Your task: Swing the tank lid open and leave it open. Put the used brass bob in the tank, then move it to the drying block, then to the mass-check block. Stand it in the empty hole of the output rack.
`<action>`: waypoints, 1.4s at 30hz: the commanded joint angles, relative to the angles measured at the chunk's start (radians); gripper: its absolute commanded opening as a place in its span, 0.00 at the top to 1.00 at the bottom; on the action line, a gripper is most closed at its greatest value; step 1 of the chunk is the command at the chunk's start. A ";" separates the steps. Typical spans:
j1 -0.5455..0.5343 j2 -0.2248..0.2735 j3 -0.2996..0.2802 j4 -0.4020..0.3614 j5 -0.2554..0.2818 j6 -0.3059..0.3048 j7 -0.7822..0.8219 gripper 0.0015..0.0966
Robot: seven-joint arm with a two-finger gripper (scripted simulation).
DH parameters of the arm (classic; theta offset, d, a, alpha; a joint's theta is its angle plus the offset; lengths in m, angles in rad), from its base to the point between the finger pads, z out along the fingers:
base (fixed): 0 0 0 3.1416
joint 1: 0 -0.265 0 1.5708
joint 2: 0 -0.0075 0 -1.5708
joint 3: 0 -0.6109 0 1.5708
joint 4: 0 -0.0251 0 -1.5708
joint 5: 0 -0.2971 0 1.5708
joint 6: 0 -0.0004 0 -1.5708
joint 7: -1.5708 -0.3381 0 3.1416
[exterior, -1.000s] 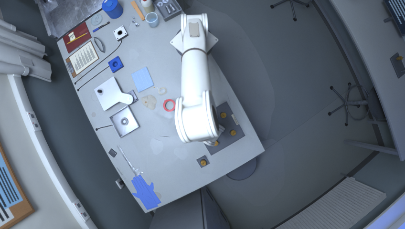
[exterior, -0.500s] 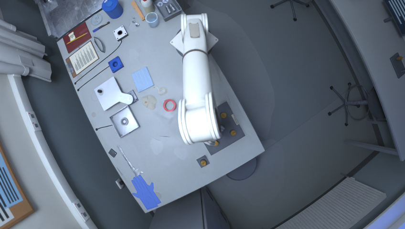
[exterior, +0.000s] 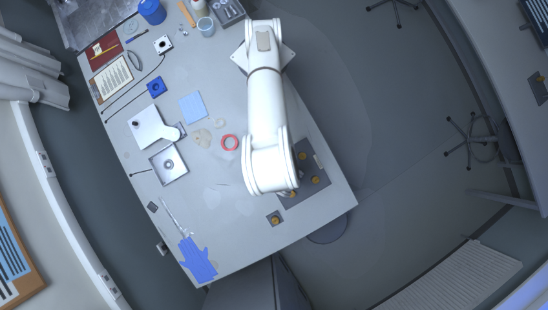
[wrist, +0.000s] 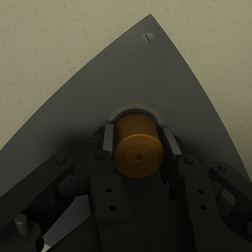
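A brass bob (wrist: 137, 145) sits between the two fingers of my gripper (wrist: 138, 141), which is closed on its sides. Its lower end is in a round hole of the dark output rack (exterior: 305, 173). In the side camera the arm hides the gripper, and only a bit of this bob (exterior: 292, 194) shows at the rack's near corner. Two other brass bobs (exterior: 302, 155) (exterior: 315, 179) stand in the rack. The tank (exterior: 168, 164) is at the table's left, with its white lid (exterior: 150, 126) swung aside. The blue block (exterior: 156, 87) and the white block (exterior: 162, 44) are farther back.
The rack's pointed corner (wrist: 150, 16) lies just ahead of the fingers. A small dark holder with a brass bob (exterior: 275, 219) is near the table's front edge. A red ring (exterior: 229, 142), a light blue pad (exterior: 192, 107) and a blue glove (exterior: 197, 259) lie on the table.
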 commanded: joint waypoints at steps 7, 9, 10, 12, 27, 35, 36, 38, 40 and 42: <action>0.000 -0.001 0.000 0.000 0.000 0.000 0.000 0.92; 0.000 -0.001 0.000 0.000 0.000 0.000 0.000 0.88; 0.000 -0.001 0.000 0.000 0.000 0.000 0.000 0.86; 0.000 -0.001 0.000 0.000 0.000 0.000 0.000 0.82; 0.000 0.000 0.000 0.000 0.000 0.000 0.000 0.50; 0.000 0.000 0.000 0.000 0.000 0.000 0.000 0.46; 0.000 0.000 0.000 0.000 0.000 0.000 0.000 0.46; 0.000 0.000 0.000 0.000 0.000 0.000 0.000 0.46; 0.001 -0.001 -0.001 0.000 -0.001 0.001 0.000 0.46; 0.003 -0.004 -0.007 -0.002 -0.004 0.007 0.003 0.46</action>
